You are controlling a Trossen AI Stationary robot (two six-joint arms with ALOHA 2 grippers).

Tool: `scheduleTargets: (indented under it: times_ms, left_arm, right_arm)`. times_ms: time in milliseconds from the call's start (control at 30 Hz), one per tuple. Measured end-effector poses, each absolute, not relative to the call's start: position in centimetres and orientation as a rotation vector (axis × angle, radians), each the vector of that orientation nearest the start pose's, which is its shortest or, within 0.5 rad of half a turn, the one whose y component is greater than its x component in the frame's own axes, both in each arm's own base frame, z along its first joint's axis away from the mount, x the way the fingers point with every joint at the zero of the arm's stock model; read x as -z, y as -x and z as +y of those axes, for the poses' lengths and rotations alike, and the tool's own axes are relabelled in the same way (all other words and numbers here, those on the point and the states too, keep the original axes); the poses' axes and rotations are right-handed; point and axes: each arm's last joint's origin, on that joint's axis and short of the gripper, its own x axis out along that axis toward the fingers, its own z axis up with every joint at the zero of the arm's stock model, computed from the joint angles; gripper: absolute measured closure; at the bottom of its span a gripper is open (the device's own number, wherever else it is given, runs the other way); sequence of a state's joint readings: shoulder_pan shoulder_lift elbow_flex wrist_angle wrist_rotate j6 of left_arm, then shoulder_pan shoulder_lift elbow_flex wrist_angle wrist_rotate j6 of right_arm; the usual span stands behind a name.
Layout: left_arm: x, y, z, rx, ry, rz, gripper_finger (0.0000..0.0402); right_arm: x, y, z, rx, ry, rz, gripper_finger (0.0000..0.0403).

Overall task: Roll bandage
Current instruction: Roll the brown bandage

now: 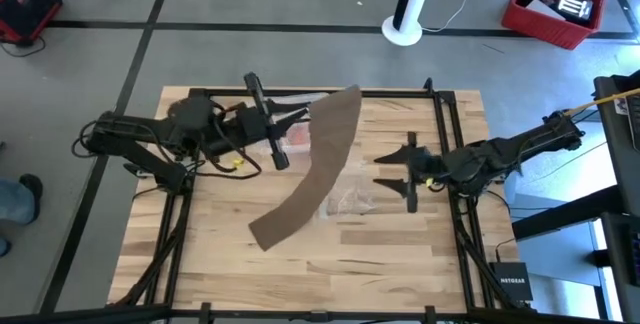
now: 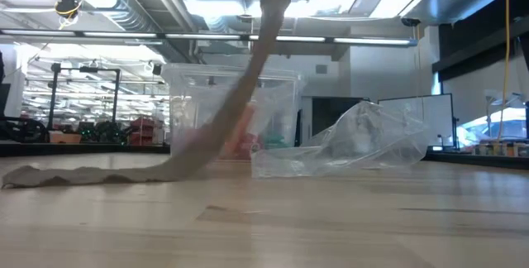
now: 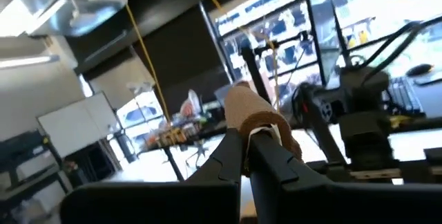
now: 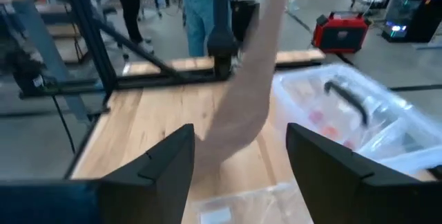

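Left gripper (image 1: 303, 116) jaws clamped on upper end of bandage (image 1: 318, 169), lifted, its other end trailing on table (image 1: 400, 254); right gripper (image 1: 392, 169) jaws apart, nearby.

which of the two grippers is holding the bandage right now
The left gripper: its fingers are shut on the bandage's lifted end. The right gripper is open, holding nothing.

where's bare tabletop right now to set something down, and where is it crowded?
Free: the near strip of table below the bandage's lying end, and the near-left corner. Crowded: the far-left, where the left gripper holds the bandage up beside the clear box; the middle, with the plastic bag and open right gripper.
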State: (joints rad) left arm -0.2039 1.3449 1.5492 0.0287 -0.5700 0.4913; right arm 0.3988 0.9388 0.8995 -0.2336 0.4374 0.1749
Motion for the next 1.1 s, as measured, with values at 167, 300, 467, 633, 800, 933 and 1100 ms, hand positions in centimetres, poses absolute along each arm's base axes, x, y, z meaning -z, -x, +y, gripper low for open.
scheduleTargets:
  times_ms: [167, 300, 467, 633, 800, 933, 1100]
  left_arm:
    - [-48.0, -28.4, -4.8, -0.379, -0.384, -0.07, 0.0401]
    - [-47.4, -29.0, -5.9, -0.343, -0.361, -0.068, 0.0402]
    - [-46.2, -30.3, -7.1, -0.305, -0.396, -0.028, 0.0401]
    - [-45.2, -31.6, -7.4, -0.303, -0.456, -0.002, 0.0401]
    - [-45.2, -31.8, -7.2, -0.31, -0.486, 0.003, 0.0401]
    - [-45.1, -31.8, -7.3, -0.308, -0.51, 0.009, 0.0401]
    - [-45.2, -31.8, -7.2, -0.285, -0.525, 0.001, 0.0401]
  right_arm:
    - [-31.6, -20.2, 7.1, 0.097, -0.041, 0.232, 0.0173]
    - [-29.7, -20.5, 7.0, 0.133, -0.038, 0.166, 0.0173]
    - [-28.3, -20.9, 5.8, 0.163, -0.029, 0.104, 0.0173]
    - [-27.4, -21.9, 5.1, 0.051, -0.011, 0.108, 0.0173]
    - [-27.2, -22.1, 5.4, -0.086, -0.024, 0.124, 0.0173]
    - [-27.2, -22.0, 5.4, -0.09, -0.067, 0.125, 0.0173]
    - [-26.8, -23.1, 5.6, -0.062, -0.072, 0.097, 0.0173]
